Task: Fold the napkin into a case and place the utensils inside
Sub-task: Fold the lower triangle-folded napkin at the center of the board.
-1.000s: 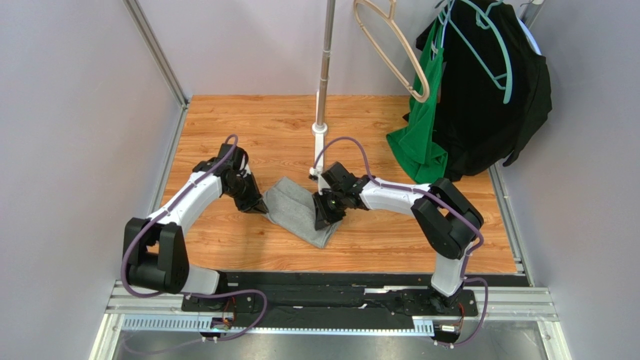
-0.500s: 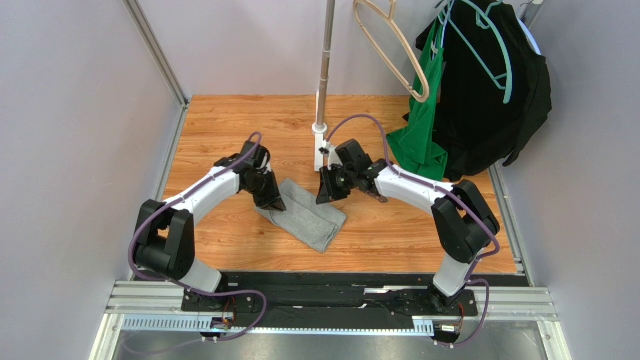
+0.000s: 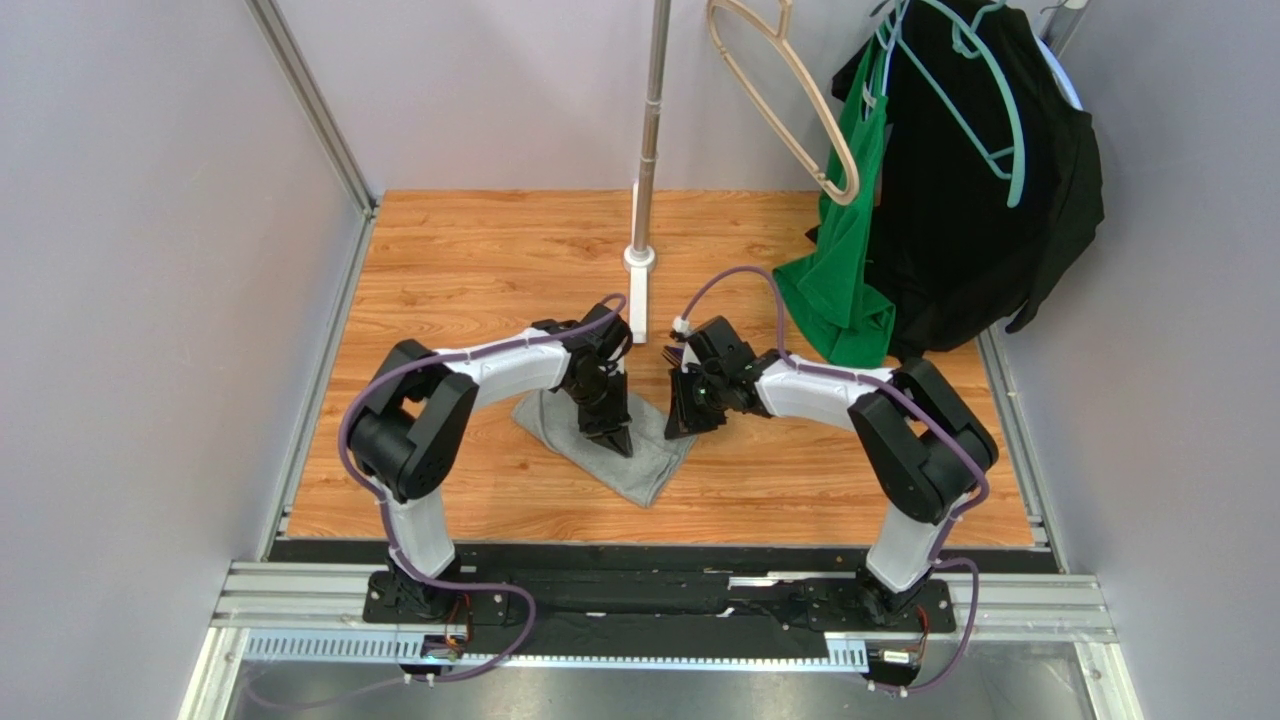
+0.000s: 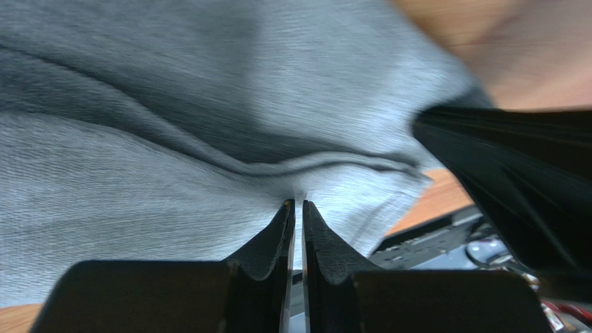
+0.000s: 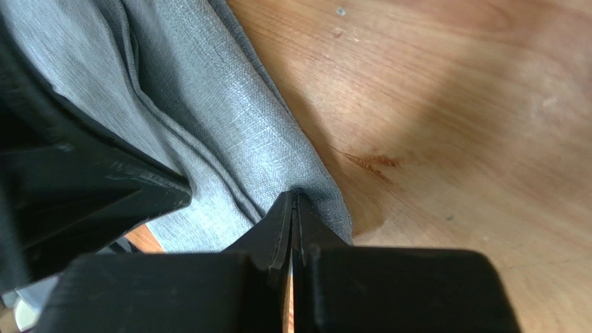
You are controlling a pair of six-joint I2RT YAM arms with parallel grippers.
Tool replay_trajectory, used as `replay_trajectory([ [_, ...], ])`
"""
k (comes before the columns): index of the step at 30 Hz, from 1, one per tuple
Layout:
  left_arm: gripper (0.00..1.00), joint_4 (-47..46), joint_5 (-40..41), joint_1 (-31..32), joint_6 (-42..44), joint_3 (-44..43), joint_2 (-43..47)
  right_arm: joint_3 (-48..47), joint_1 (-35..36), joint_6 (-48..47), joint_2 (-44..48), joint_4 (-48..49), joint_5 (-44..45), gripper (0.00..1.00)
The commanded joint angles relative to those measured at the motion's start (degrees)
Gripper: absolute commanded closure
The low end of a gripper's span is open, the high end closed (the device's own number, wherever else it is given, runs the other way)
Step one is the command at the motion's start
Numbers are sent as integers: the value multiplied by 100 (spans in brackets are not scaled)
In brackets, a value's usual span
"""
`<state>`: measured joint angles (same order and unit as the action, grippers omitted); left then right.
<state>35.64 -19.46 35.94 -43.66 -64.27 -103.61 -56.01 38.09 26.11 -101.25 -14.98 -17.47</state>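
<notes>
The grey napkin (image 3: 639, 468) lies on the wooden table as a narrow layered strip running diagonally; this strip is the case. My left gripper (image 3: 618, 443) stands on the middle of it. In the left wrist view its jaws (image 4: 299, 202) are shut beside a raised crease of the napkin (image 4: 174, 139). My right gripper (image 3: 679, 431) is just to the right, its shut tips (image 5: 294, 194) at the napkin's (image 5: 208, 104) right edge, with no cloth visible between them. The two grippers nearly touch. The utensils are mostly hidden behind my right gripper.
A metal pole on a white base (image 3: 642, 285) stands just behind the grippers. A green garment (image 3: 842, 285) and a black garment (image 3: 977, 195) hang at the back right beside a beige hanger (image 3: 796, 105). Grey walls close in the table (image 3: 451, 255) on both sides.
My left gripper has swept right across the napkin, leaving its left edge in place. My right gripper lifted off, came down at the right edge and shut.
</notes>
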Motion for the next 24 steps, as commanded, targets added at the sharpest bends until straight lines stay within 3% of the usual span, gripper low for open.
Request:
replay_trajectory([
  [1,85,1048,608,-35,489,-427,-282,748,251,903,343,582,421,100],
  [3,84,1479,1109,-131,875,-516,-326,1046,488,1343,404,768,219,100],
  [7,87,1841,1163,-544,1342,-595,-511,1355,989,1923,650,1401,42,100],
  [11,89,1965,1420,-729,1421,-578,-21,1067,1236,1697,695,1297,94,100],
  [15,74,1701,831,-729,1343,-341,1165,381,939,775,677,490,297,100],
  [18,71,1684,453,-685,1220,-271,1570,-102,684,308,572,182,131,100],
  [24,64,1262,162,-430,1096,37,1687,-841,402,210,239,92,-361,87],
])
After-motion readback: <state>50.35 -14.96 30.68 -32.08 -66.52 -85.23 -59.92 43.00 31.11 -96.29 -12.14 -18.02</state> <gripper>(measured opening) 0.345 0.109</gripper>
